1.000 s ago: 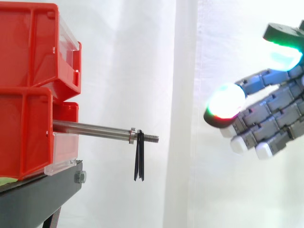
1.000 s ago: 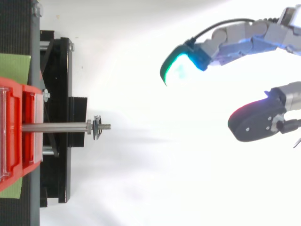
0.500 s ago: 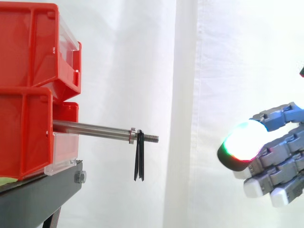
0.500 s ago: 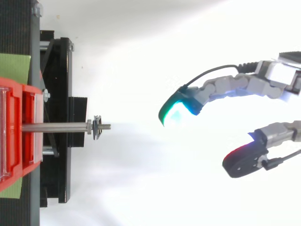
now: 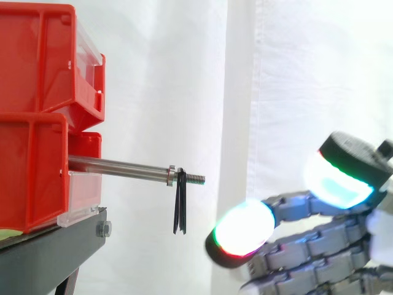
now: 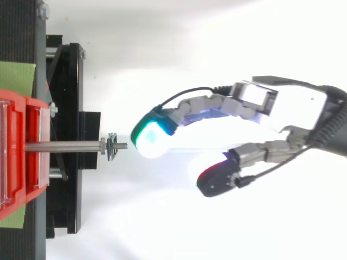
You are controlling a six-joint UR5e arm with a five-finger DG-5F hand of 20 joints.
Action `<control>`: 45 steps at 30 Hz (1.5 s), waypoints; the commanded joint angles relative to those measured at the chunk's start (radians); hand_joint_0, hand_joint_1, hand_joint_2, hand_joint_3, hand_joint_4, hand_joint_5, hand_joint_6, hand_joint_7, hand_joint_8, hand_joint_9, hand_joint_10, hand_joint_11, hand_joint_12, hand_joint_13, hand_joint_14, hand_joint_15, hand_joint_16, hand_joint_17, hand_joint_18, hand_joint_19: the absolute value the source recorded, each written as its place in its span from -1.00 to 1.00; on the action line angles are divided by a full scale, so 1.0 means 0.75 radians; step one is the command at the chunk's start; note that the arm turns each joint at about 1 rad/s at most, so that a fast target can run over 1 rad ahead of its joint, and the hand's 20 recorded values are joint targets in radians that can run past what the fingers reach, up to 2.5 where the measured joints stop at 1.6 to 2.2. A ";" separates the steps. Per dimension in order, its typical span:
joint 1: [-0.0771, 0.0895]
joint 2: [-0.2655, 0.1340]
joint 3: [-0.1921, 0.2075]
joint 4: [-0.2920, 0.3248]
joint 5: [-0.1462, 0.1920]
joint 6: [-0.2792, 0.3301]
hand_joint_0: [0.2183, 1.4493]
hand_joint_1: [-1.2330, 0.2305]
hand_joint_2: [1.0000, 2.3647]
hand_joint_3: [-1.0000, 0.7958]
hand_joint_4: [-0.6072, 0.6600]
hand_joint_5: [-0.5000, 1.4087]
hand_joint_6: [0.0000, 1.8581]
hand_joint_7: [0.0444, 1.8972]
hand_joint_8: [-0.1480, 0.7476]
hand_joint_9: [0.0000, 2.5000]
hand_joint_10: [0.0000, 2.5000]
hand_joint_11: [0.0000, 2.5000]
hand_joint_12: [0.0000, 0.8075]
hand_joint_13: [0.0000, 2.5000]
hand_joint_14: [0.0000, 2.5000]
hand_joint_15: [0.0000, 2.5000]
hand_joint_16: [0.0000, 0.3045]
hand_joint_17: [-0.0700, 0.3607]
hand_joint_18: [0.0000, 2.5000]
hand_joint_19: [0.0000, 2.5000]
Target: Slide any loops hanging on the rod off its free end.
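While rod (image 5: pixel 116 165) juts nearly level rightward, loop (image 5: pixel 180 206) hangs down near its tip, hand (image 6: pixel 284 105) spread, empty.

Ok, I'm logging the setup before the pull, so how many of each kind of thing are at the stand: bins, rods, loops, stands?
Red bins: 2, one stacked on the other
Rod: 1
Black loop: 1 that I can tell apart, hanging near the rod's free end
Black stand: 1
Total: 5
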 commanded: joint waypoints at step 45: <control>-0.052 -0.192 0.133 0.212 -0.088 -0.944 -0.39 -0.01 -0.99 -0.34 0.45 -0.71 -0.46 -0.33 0.01 -0.57 -1.00 -1.00 -0.06 -0.55 -1.00 -1.00 -0.61 -0.06 -0.54 -0.78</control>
